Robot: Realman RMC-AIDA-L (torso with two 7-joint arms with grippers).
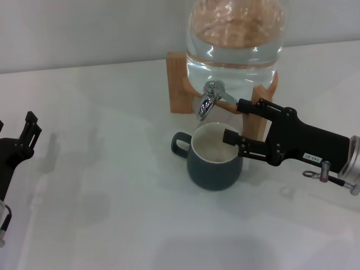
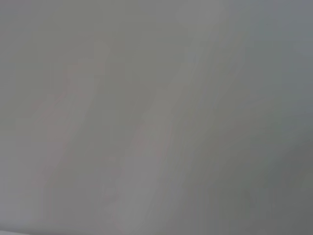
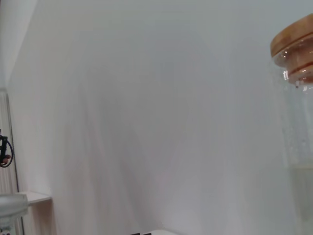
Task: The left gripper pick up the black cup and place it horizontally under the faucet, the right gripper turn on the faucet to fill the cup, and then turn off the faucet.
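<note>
Item: cup (image 1: 215, 160) upright on bench (image 1: 112, 185) under faucet (image 1: 209, 100), just left of right gripper (image 1: 235, 120), jaws open, empty; left gripper (image 1: 27, 130) parked far left, jaws open; risk: lower jaw nudges cup off-spout, spilling.

White table (image 1: 112, 185), pale wall (image 1: 84, 28)

From the head we look down and forward at the white table (image 1: 112, 197), close enough that the glass jar (image 1: 235, 39) is cut off at the top. Our right wrist view faces a pale wall, sharing only that jar (image 3: 296, 122) at its edge. Left wrist view: blank grey, direction unclear.
</note>
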